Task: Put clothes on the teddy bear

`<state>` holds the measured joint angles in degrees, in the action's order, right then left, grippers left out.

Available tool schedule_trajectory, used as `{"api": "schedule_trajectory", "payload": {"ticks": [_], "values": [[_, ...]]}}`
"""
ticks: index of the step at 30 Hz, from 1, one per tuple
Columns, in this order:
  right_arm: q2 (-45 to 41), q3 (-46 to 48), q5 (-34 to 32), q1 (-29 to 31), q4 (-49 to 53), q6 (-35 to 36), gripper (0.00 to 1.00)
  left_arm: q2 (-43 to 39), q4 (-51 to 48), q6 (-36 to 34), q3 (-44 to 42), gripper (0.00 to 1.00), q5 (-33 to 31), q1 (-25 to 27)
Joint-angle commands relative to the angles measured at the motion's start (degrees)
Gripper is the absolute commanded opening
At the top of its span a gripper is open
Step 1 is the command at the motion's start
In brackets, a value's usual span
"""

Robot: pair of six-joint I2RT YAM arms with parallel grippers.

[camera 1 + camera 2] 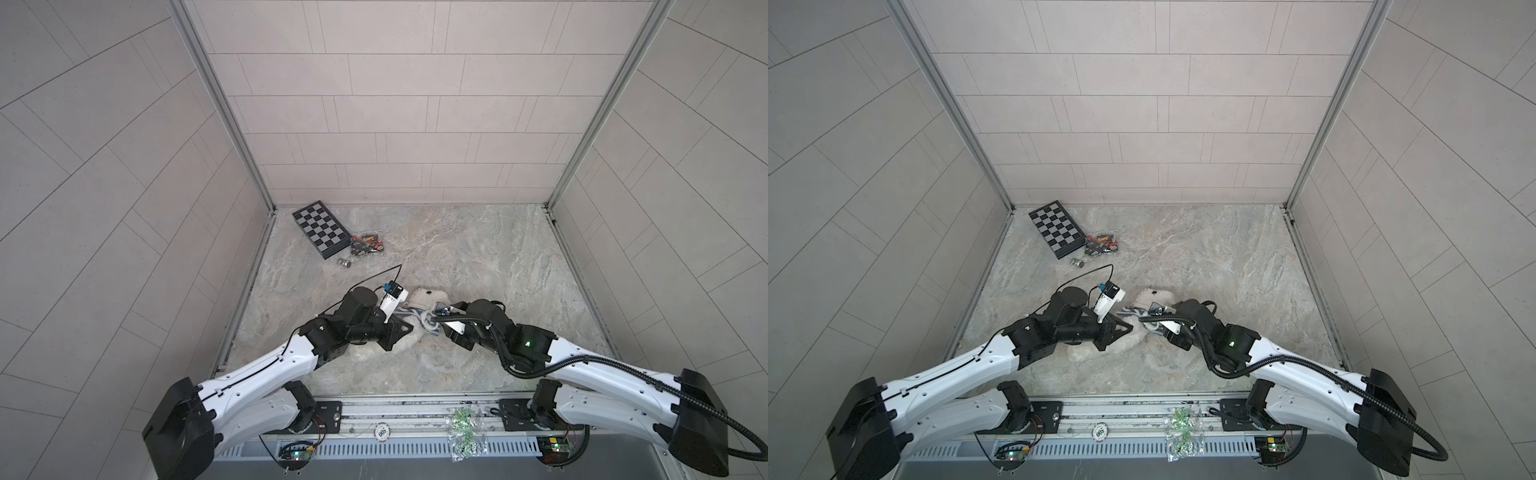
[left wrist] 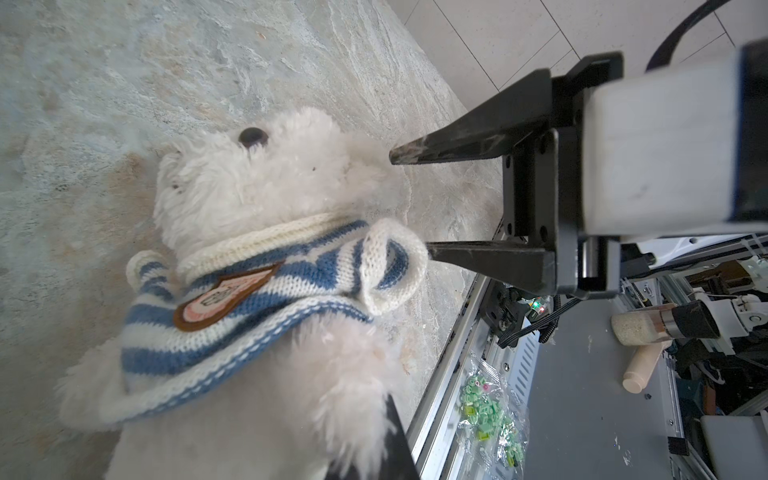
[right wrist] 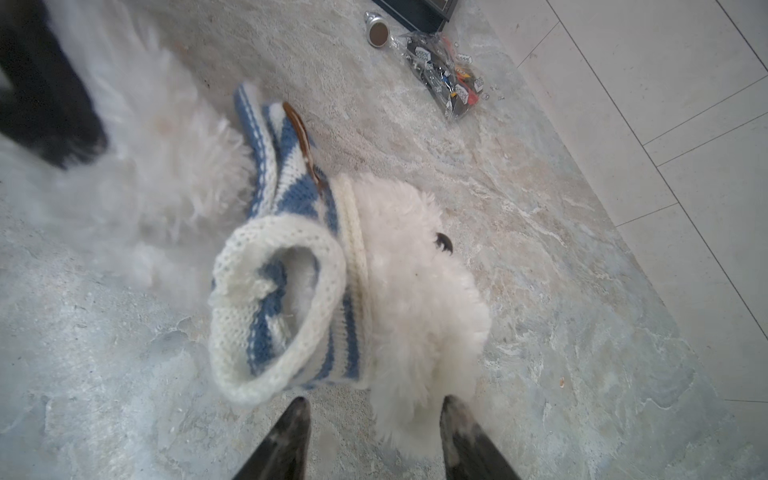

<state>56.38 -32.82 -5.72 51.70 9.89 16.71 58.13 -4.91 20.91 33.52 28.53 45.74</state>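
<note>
On table (image 1: 498, 270) centre, teddy bear (image 1: 428, 296) lies face-up, long axis head toward back wall, legs toward near-left. Left gripper (image 1: 409, 328) closed, tips in body fur. Right gripper (image 3: 376, 401) jaws apart beside striped shirt (image 2: 249, 316) sleeve.

The teddy bear (image 2: 257, 187) is showing fluffy white fur and a dark nose. The shirt (image 2: 232, 336) is showing blue and white stripes, a cream collar, and a badge (image 2: 224, 295) edged in brown. The table (image 1: 478, 257) is showing grey marbled veining; the chessboard (image 1: 321, 228) is showing black and grey checks.
</note>
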Motion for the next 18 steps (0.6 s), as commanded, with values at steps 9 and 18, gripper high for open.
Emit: {"api": "schedule_trajectory", "payload": {"ticks": [9,18], "values": [[5.48,0.19,-4.50,-0.64,-7.57,5.54,0.42,-1.25,1.13,-1.03,1.93,0.00,1.07,-0.32],[7.84,-1.10,-7.10,-0.64,-9.28,7.30,0.20,-0.74,1.05,-1.24,1.86,0.00,0.91,-0.29]]}}
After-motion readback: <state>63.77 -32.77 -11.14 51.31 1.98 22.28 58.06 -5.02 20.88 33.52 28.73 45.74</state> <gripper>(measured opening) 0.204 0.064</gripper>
